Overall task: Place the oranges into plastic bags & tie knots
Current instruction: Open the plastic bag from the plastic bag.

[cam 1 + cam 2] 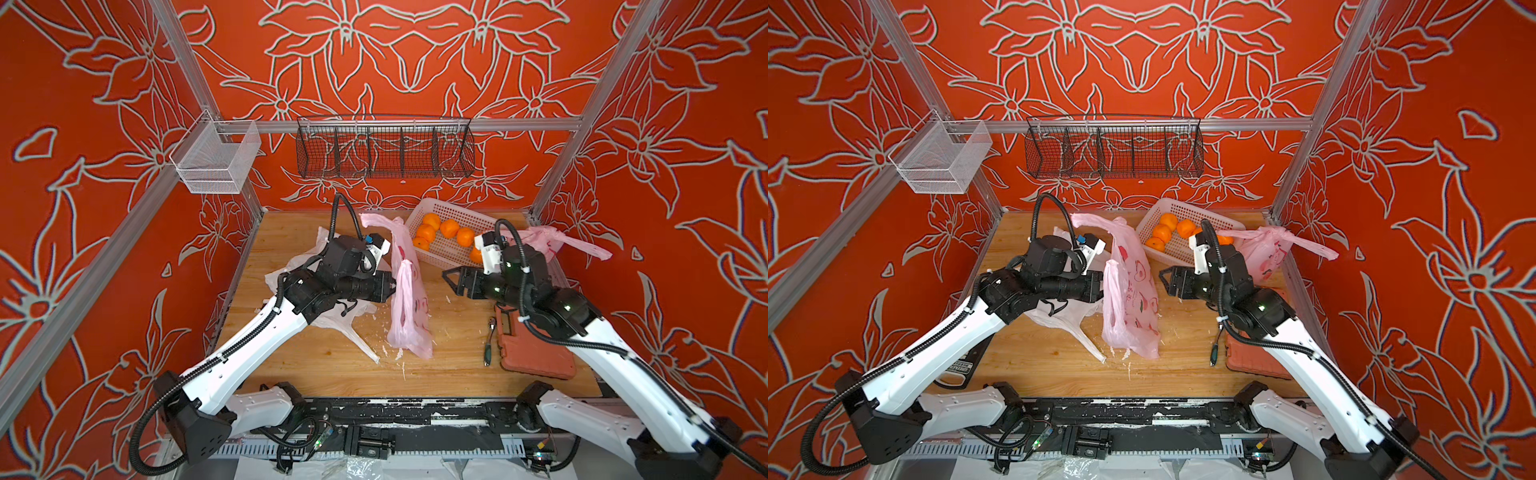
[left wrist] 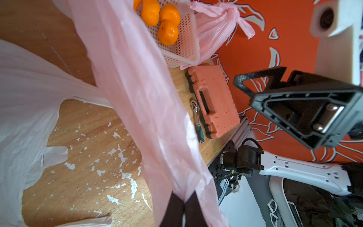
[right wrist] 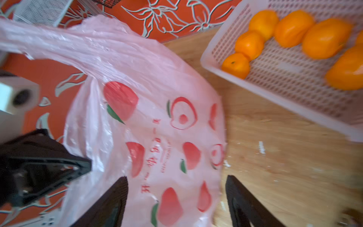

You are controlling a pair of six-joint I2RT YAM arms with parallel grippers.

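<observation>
Draped limp and crinkled, the thin translucent pink plastic bag [image 1: 409, 307] with red peach prints is clamped at its edge by the left hand [image 2: 183, 206]. Its long axis is laid from the far side to the near side of the wooden tabletop [image 1: 457, 345]. The right hand [image 1: 451, 280] is spread apart near it. Smooth round oranges [image 1: 449, 228] are held in the white perforated plastic basket [image 1: 444, 249].
</observation>
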